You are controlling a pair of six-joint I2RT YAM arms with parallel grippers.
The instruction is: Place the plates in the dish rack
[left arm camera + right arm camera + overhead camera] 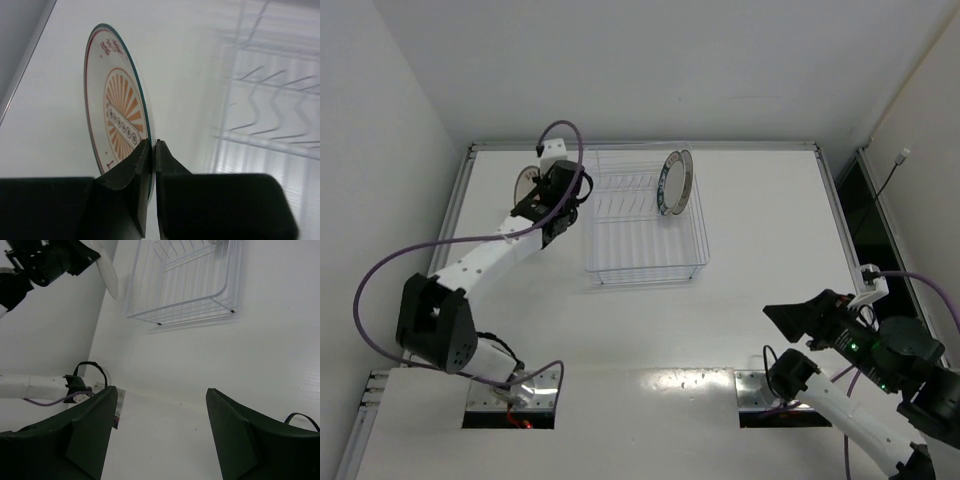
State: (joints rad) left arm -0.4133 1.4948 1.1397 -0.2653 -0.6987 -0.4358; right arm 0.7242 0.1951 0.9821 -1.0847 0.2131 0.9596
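Observation:
My left gripper (154, 142) is shut on the lower edge of a white plate with red-orange rim marks and an orange sunburst centre (117, 107). It holds the plate on edge above the table, just left of the dish rack (645, 225); the gripper (552, 195) and plate (527, 181) show at the back left. A plate with a dark teal patterned rim (675, 182) stands upright in the rack's far right part. My right gripper (778, 316) is open and empty, near the front right, far from the rack (185, 280). The plate with the dark centre motif is out of view.
A raised metal rim (640, 146) borders the table at the back and sides. White walls close in on the left and back. Purple cables (380, 275) loop off the left arm. The arm bases sit in cutouts at the near edge (510, 405).

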